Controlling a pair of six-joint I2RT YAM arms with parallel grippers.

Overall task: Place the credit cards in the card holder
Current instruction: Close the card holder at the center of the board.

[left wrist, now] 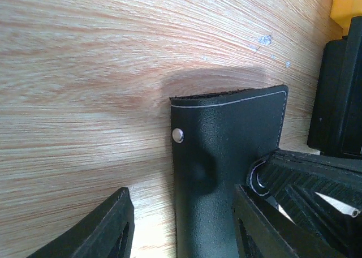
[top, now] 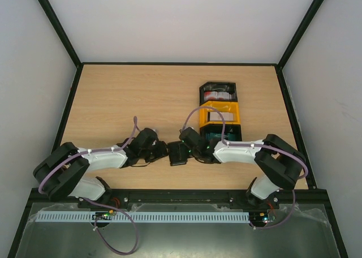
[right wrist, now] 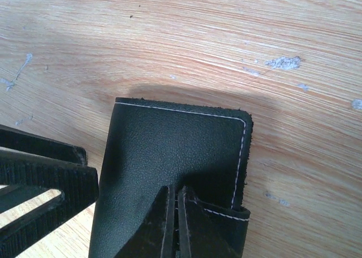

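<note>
The black card holder point(top: 179, 153) lies on the table between my two grippers, closed side up, with white stitching and a silver snap point(left wrist: 177, 135). My left gripper point(top: 163, 151) is open. Its fingers point(left wrist: 102, 227) straddle the holder's left part point(left wrist: 226, 150) without touching it. My right gripper point(top: 193, 149) is shut at the stitched lip of the holder's pocket, partway along the holder; its ribbed finger point(left wrist: 308, 176) lies over the holder. Red-and-white credit cards point(top: 218, 93) sit in the far black bin. Teal cards point(top: 218, 134) show in the near bin.
Three small bins stand in a row right of centre: a black one point(top: 202, 88) farthest, a yellow one point(top: 233, 117) in the middle, a black one point(top: 235, 134) nearest, just behind my right wrist. Black frame rails edge the table.
</note>
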